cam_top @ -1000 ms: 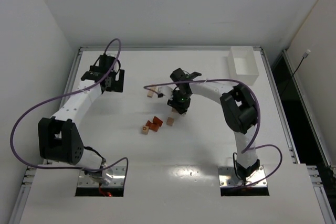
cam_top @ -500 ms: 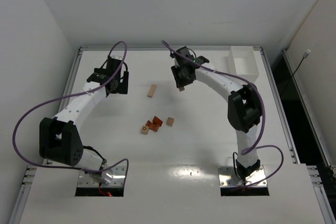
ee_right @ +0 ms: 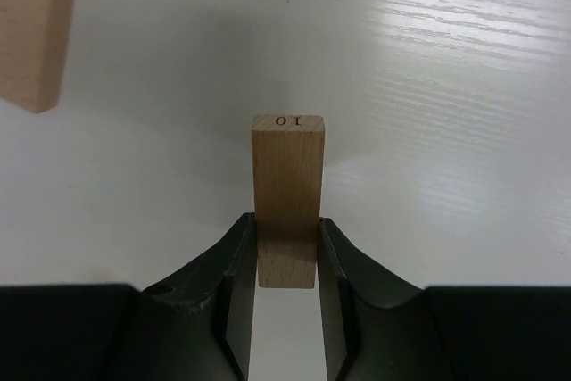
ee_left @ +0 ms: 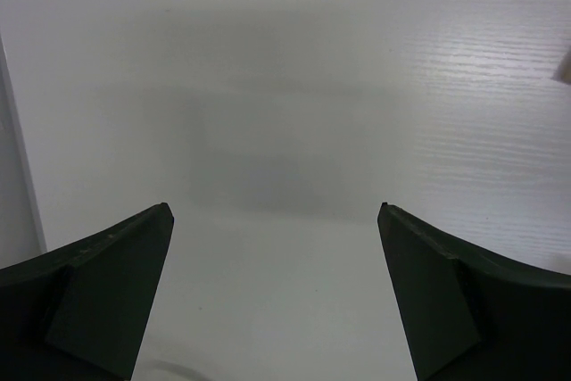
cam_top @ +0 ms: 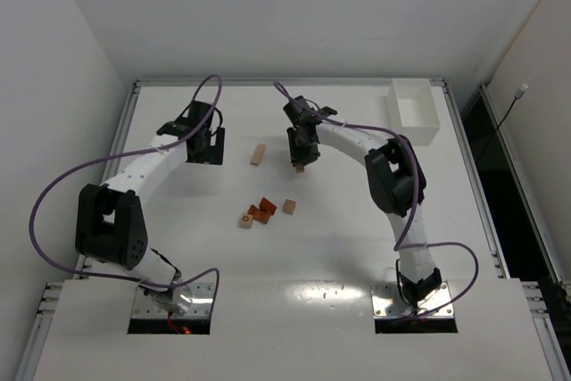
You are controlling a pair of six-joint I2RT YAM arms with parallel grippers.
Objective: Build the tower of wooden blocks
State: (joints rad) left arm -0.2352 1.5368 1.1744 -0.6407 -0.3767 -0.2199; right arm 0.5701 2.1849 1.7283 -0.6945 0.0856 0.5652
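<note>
My right gripper (cam_top: 301,156) is shut on a pale tan bar (ee_right: 286,186) with "10" printed on its end, and holds it above the table at the back middle. In the right wrist view the gripper (ee_right: 286,240) clamps the bar's lower end. A second pale bar (cam_top: 258,154) lies just left of it and also shows in the right wrist view (ee_right: 31,28). Two reddish-orange blocks (cam_top: 263,211), a pale cube with a ring mark (cam_top: 245,219) and another pale cube (cam_top: 289,206) lie mid-table. My left gripper (cam_top: 204,145) is open and empty, left of the lying bar; its wrist view (ee_left: 275,213) shows mostly bare table, with a bit of a block at the right edge.
A white rectangular tray (cam_top: 413,113) stands at the back right corner. The table's raised rim (cam_top: 134,113) runs along the left side near my left arm. A purple cable (cam_top: 357,127) loops along each arm.
My right gripper lifted a pale bar from near the mid-table blocks to the back, then moved slightly down and left toward the lying bar. My left gripper shifted right and a little nearer.
</note>
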